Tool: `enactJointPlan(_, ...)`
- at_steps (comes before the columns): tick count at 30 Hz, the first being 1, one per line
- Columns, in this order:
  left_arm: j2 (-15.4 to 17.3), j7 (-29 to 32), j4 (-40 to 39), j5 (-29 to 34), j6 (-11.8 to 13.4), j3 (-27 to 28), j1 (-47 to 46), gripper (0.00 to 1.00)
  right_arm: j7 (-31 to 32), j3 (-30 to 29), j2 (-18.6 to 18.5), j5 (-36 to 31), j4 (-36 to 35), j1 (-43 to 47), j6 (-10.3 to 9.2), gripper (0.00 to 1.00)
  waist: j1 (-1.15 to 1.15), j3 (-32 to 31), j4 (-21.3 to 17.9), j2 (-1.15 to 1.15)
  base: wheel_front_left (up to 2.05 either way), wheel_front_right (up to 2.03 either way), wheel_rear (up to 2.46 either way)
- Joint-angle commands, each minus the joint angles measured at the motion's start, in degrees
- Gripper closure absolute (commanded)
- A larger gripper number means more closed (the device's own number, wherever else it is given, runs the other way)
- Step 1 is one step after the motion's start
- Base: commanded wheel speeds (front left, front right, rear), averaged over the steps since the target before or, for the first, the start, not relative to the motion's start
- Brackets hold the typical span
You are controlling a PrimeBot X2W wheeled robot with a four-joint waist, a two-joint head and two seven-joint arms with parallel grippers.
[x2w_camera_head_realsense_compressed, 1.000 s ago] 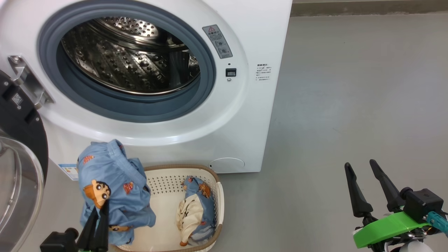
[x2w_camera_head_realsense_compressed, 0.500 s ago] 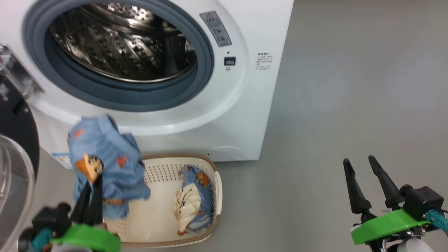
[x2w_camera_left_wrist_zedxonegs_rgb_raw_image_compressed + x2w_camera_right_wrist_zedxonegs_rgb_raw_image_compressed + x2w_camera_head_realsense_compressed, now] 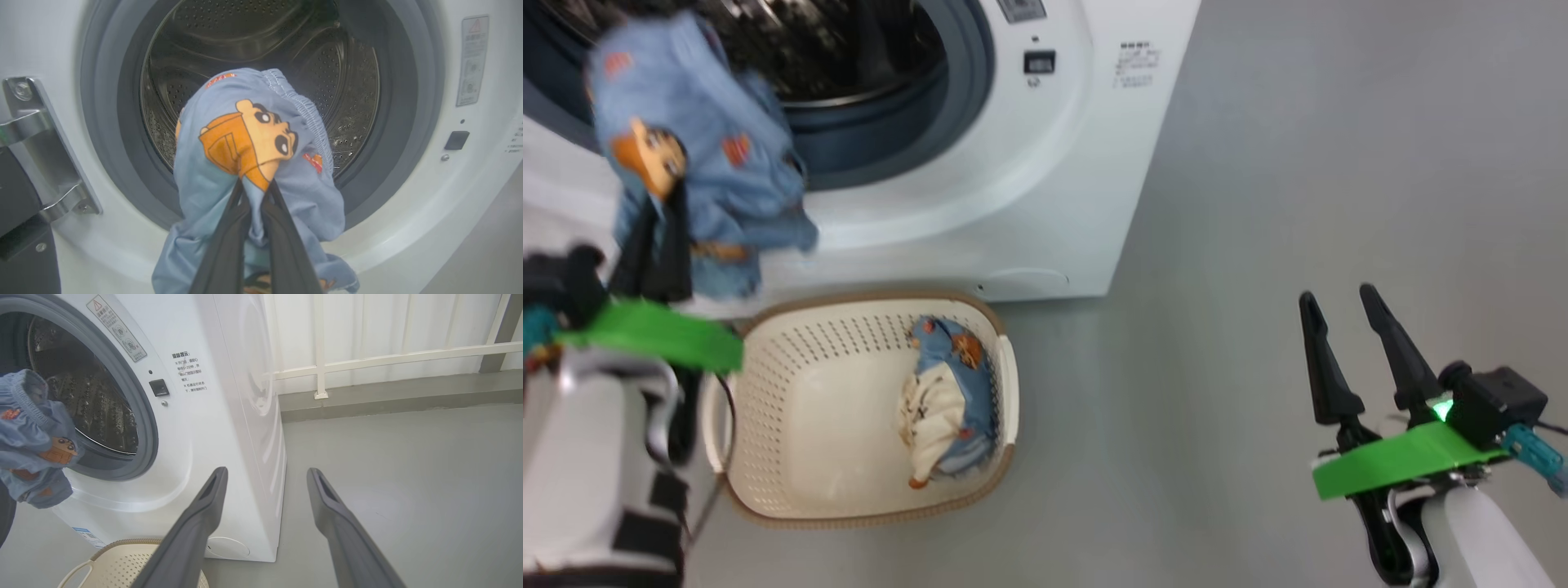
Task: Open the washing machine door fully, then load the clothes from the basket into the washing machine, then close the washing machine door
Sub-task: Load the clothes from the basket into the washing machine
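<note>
The washing machine (image 3: 1045, 180) stands with its drum (image 3: 261, 53) open. By the steel hinge (image 3: 41, 143), a dark edge of the washing machine door (image 3: 18, 196) shows, swung out to the left. My left gripper (image 3: 253, 185) is shut on one of the clothes, a light blue garment with an orange cartoon print (image 3: 249, 139). It hangs in front of the lower part of the drum mouth (image 3: 686, 155). A second garment (image 3: 947, 392), blue with a cream panel, lies in the cream basket (image 3: 866, 299) on the floor below. My right gripper (image 3: 1339, 298) hovers open, far right.
Bare grey floor (image 3: 1298, 163) stretches to the right of the machine. Behind it, a raised kerb and a white railing (image 3: 367, 359) run along the wall. My pale left forearm (image 3: 580, 457) stands beside the basket's left side.
My left gripper has lifted the blue garment from just above the basket up to the drum mouth. The head camera has also shifted. The right gripper stays open.
</note>
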Motion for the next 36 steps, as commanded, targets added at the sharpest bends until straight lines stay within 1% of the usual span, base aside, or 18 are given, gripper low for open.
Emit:
enactJointPlan(1,2.9,-0.4,0.7,0.0,-0.1,1.3,-4.9,1.00,-0.5,1.6,0.2,-0.3,-1.6,-2.1,0.25,0.00,-0.01,4.7,-2.2,0.00,0.00,0.00,0.00)
enactJointPlan(4,4.2,0.4,4.4,0.4,-0.1,0.1,-11.1,1.00,-0.5,1.9,0.9,-0.4,-1.7,-3.7,0.25,0.00,-0.01,7.5,-3.0,0.00,0.00,0.00,0.00)
enactJointPlan(5,4.2,0.4,4.4,0.4,-0.1,0.1,-11.1,1.00,-0.5,1.9,0.9,-0.4,-1.7,-3.7,0.25,0.00,-0.01,7.5,-3.0,0.00,0.00,0.00,0.00)
enactJointPlan(9,5.4,1.6,9.6,0.0,-0.1,-2.2,-19.1,1.00,-0.5,2.5,1.8,-0.3,-1.7,-6.1,0.25,0.00,-0.01,11.2,-4.0,0.00,0.00,0.00,0.00)
enactJointPlan(14,6.0,1.8,16.4,-1.4,-0.1,-4.2,-27.8,1.00,-0.5,3.4,2.7,-0.1,-1.8,-8.9,0.25,0.00,-0.01,15.0,-5.4,0.00,0.00,0.00,0.00)
enactJointPlan(23,9.1,0.4,26.7,-0.2,-0.1,-8.0,-39.1,1.00,-0.5,5.9,3.5,0.4,-2.1,-12.4,0.25,0.00,-0.01,19.1,-8.8,0.00,0.00,0.00,0.00)
enactJointPlan(28,11.0,-0.5,27.6,0.3,-0.1,-8.4,-43.6,1.00,-0.5,6.4,3.6,1.6,-2.5,-12.8,0.25,0.00,-0.01,20.2,-10.1,0.00,0.00,0.00,0.00)
enactJointPlan(34,12.5,-0.6,19.8,1.7,0.5,-5.9,-43.7,1.00,-0.5,6.5,3.6,2.3,-3.0,-12.8,0.25,0.00,-0.01,21.0,-11.0,0.00,0.00,0.00,0.00)
enactJointPlan(35,12.6,-0.6,18.6,2.2,0.7,-5.6,-43.4,0.91,-0.5,6.4,3.6,2.3,-3.1,-12.8,0.25,0.00,-0.01,21.1,-11.0,0.00,0.00,0.00,0.00)
enactJointPlan(36,12.8,-0.6,16.7,2.8,1.0,-5.1,-43.2,0.53,-0.5,6.4,3.6,2.3,-3.1,-12.9,0.25,0.00,-0.01,21.3,-11.1,0.00,0.00,0.00,0.00)
